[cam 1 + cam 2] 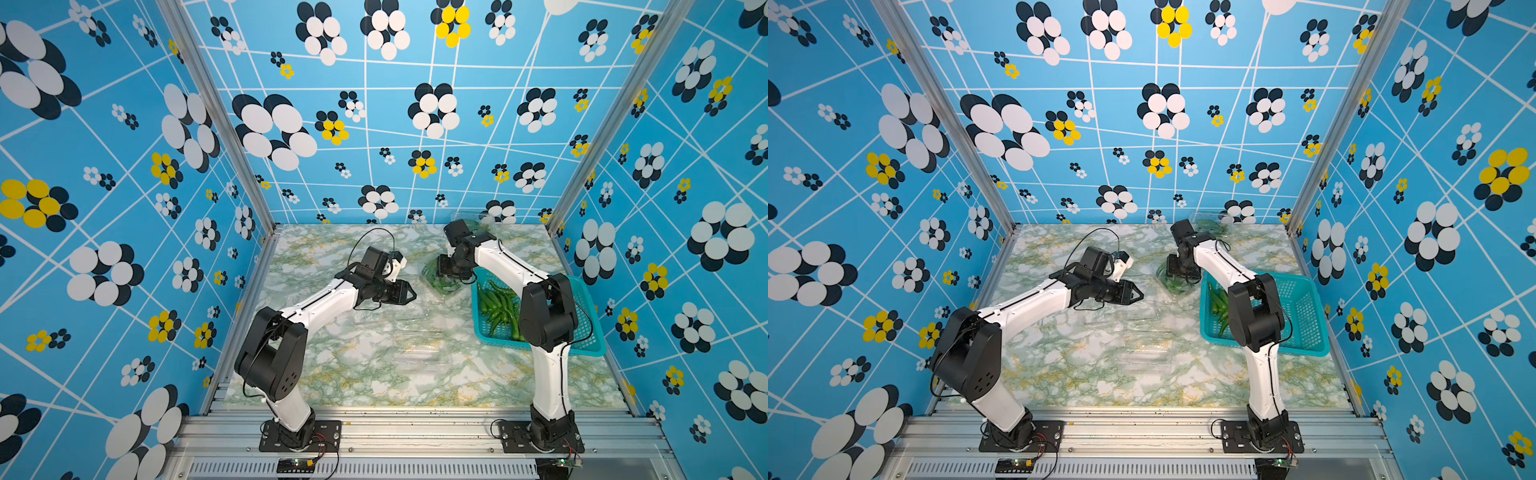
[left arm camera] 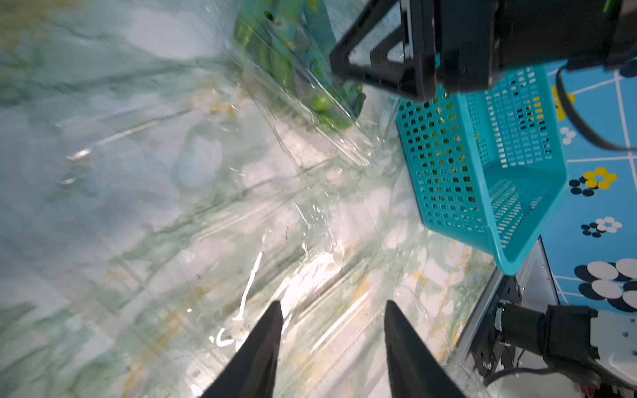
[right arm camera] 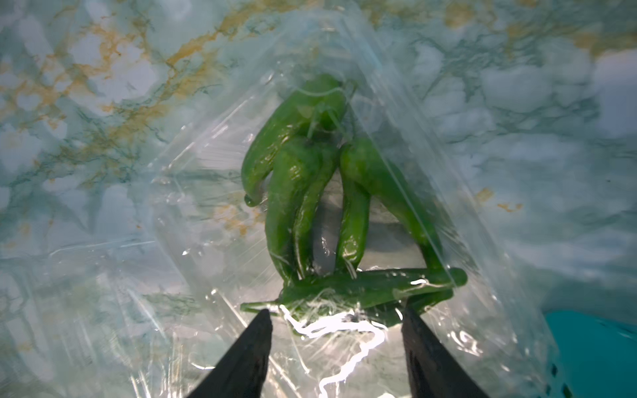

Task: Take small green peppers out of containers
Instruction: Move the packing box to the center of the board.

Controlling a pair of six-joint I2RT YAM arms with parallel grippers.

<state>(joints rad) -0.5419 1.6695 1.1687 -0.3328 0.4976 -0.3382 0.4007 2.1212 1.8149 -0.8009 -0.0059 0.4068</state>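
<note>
Several small green peppers (image 3: 293, 193) lie bunched inside a clear container (image 3: 193, 165), directly ahead of the right gripper (image 3: 335, 310). Its jaws stand apart on either side of the container's near end, with one pepper lying crosswise just beyond the tips. Whether they press the plastic I cannot tell. In both top views this container sits in the far half of the worktop (image 1: 332, 374), just beside the far left corner of the teal basket (image 1: 588, 328), with the right gripper pointing down onto it.

The left gripper (image 2: 332, 303) hovers near the middle of the worktop, pointing toward that same container and short of the peppers. Its jaws are also apart. In the blurred left wrist view clear plastic runs up to its tips, and whether any is pinched cannot be told.

A loose heap of peppers (image 1: 496, 309) lies in the basket, which stands along the worktop's right edge. A second container (image 1: 467, 217) rests at the far edge with green showing inside. An empty container (image 1: 417, 347) lies near the centre, toward the front.

The worktop has a green and gold marble pattern. Blue walls (image 1: 124, 166) printed with white, black and yellow flower shapes enclose three sides, and an aluminium rail (image 1: 415, 419) runs along the front.
</note>
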